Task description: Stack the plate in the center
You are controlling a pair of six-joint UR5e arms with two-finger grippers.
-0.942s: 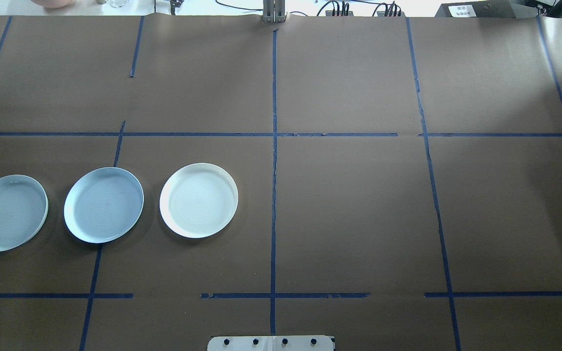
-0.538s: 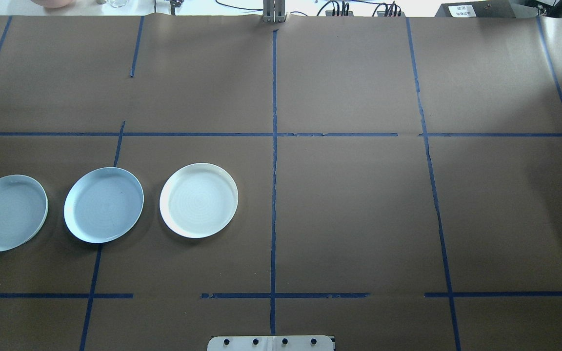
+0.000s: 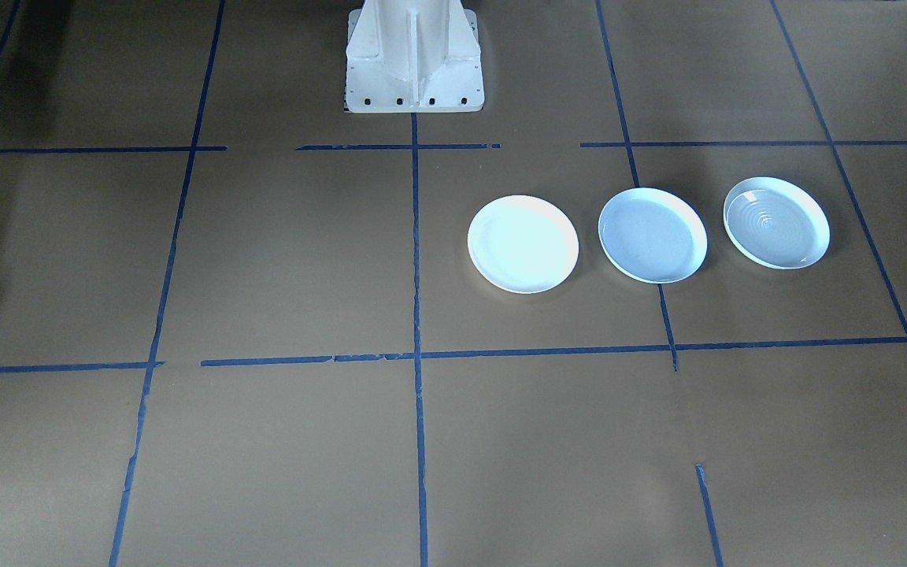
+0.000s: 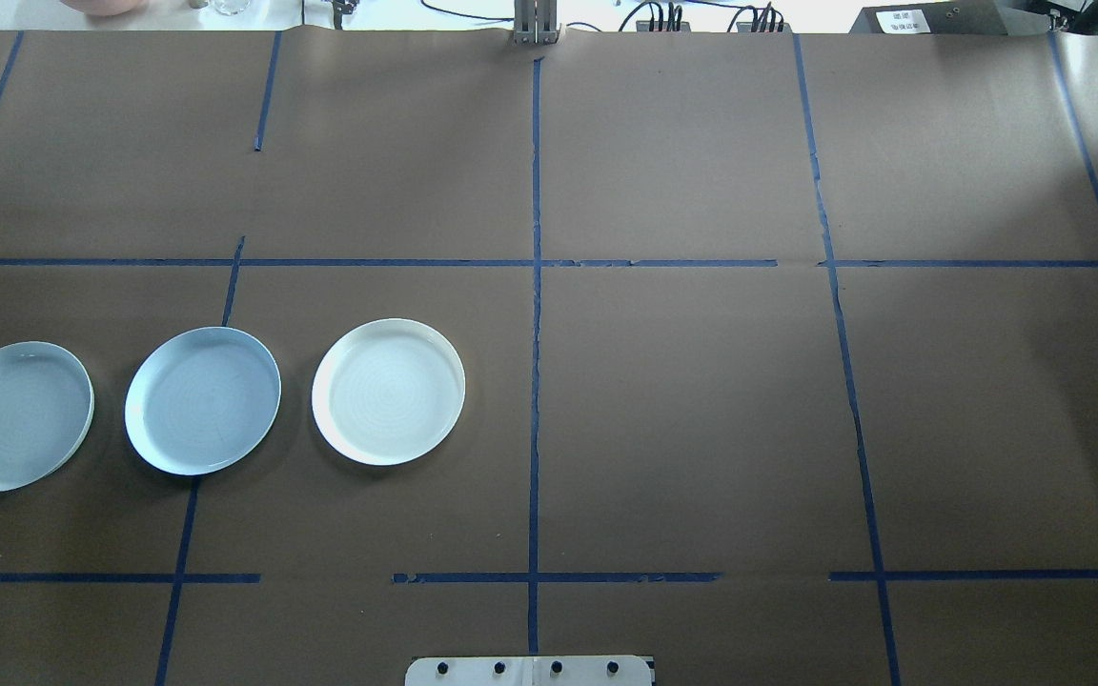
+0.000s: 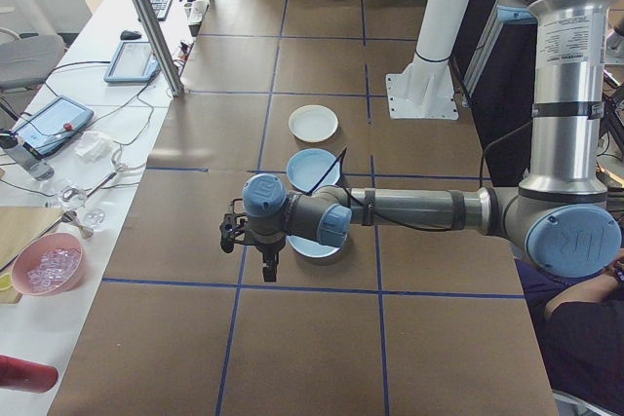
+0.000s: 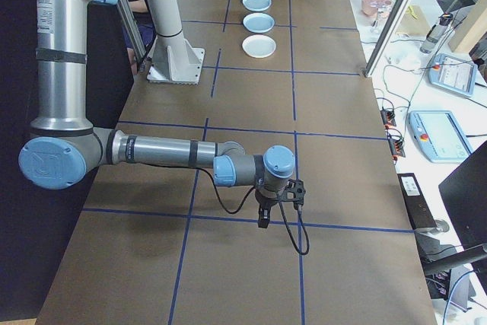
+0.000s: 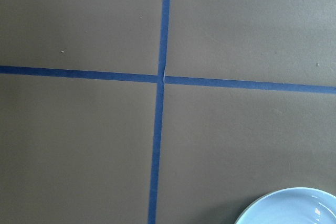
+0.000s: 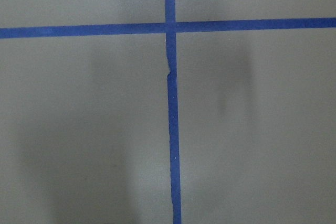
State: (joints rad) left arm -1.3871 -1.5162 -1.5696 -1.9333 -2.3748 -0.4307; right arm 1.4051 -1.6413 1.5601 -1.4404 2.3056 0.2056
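Observation:
Three equal plates lie in a row on the robot's left half of the table. The middle one is the center plate [image 4: 203, 400] [image 3: 652, 235] [image 5: 314, 170], smooth pale grey-blue with a white rim. A bright white plate [image 4: 388, 392] [image 3: 523, 243] lies on its inner side, and a rippled grey-blue plate [image 4: 15, 415] [image 3: 776, 222] on its outer side. The left gripper [image 5: 265, 265] hangs above the table just beyond the rippled plate; I cannot tell if it is open or shut. The right gripper [image 6: 262, 218] hovers over bare table far from the plates; its state is likewise unclear.
The robot's white base [image 3: 414, 55] stands at the table's near-robot edge. Blue tape lines [image 4: 535, 381] divide the brown table. A side bench holds a pink bowl [image 5: 49, 265] and tablets. A person's arm [image 5: 585, 304] shows behind the left arm.

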